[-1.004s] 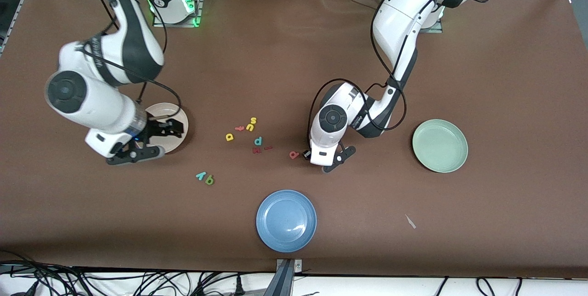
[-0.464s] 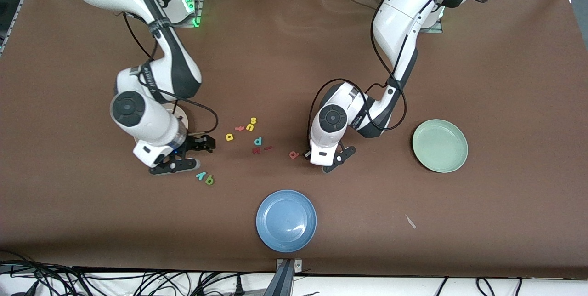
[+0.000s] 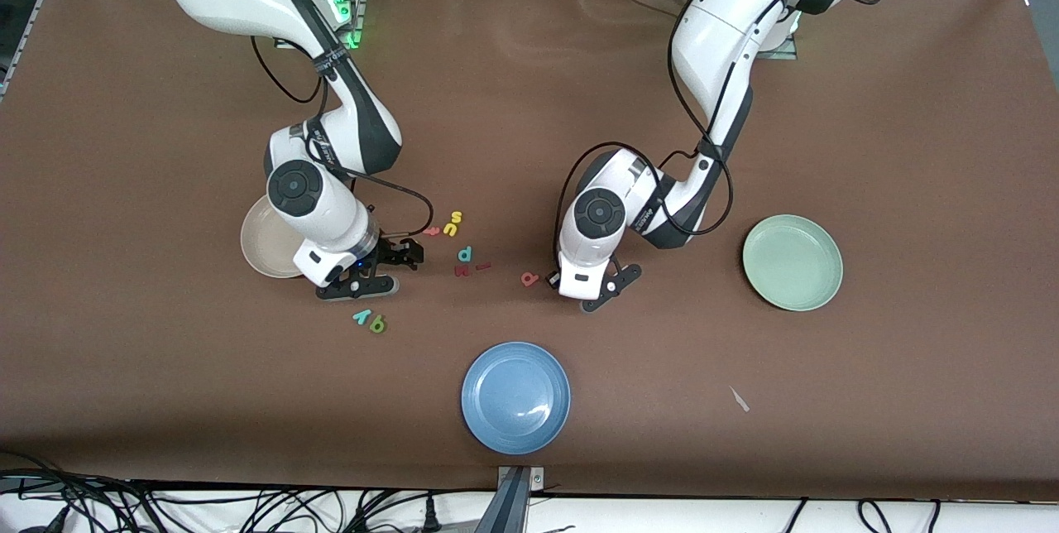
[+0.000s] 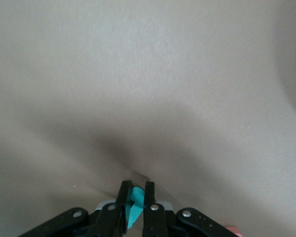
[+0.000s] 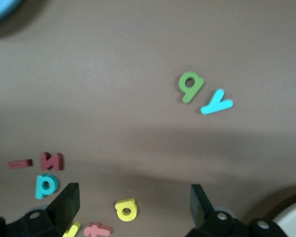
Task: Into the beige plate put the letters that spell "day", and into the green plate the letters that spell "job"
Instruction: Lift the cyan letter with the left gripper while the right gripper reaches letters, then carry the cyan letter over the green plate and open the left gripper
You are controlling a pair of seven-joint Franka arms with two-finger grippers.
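From my remote seat, I see the beige plate just beside the right gripper, whose fingers stand wide apart over the yellow letter. The green letter and teal y lie near those fingers. The left gripper has its fingers clamped on a teal letter, with the salmon b just beside them. The green plate sits well apart.

A blue plate sits on the brown tabletop, nearest the front camera. Farther from that camera than the blue plate lie a teal round-bowled letter, a dark red "m", a yellow "s" and a pink "t".
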